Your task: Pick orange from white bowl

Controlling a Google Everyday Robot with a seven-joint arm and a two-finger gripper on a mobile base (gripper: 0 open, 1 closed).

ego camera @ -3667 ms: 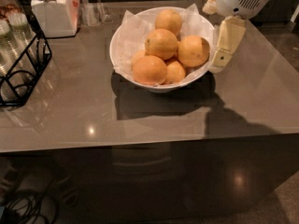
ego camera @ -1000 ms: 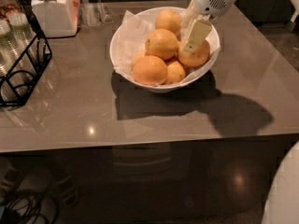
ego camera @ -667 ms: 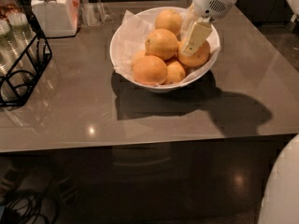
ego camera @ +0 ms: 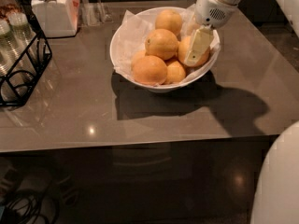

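Pincer (ego camera: 196, 49) is placed low over the right side of the white bowl (ego camera: 117, 45), overlapping the orange (ego camera: 183, 48) being targeted (the right-hand 1 of about 6, lying near the rim on the crinkled paper liner (ego camera: 125, 31)). Released or clenched: released, partly open. Step judged: closing in for the grasp, nothing lifted yet. For a clean pick, the pincer should be centred across the widest part of the orange, closed gently, then raised straight up so the neighbouring oranges (ego camera: 161, 43) and paper are not dragged. The bowl is set on the tabletop (ego camera: 70, 106). Slipping on the smooth skin is a likely risk.
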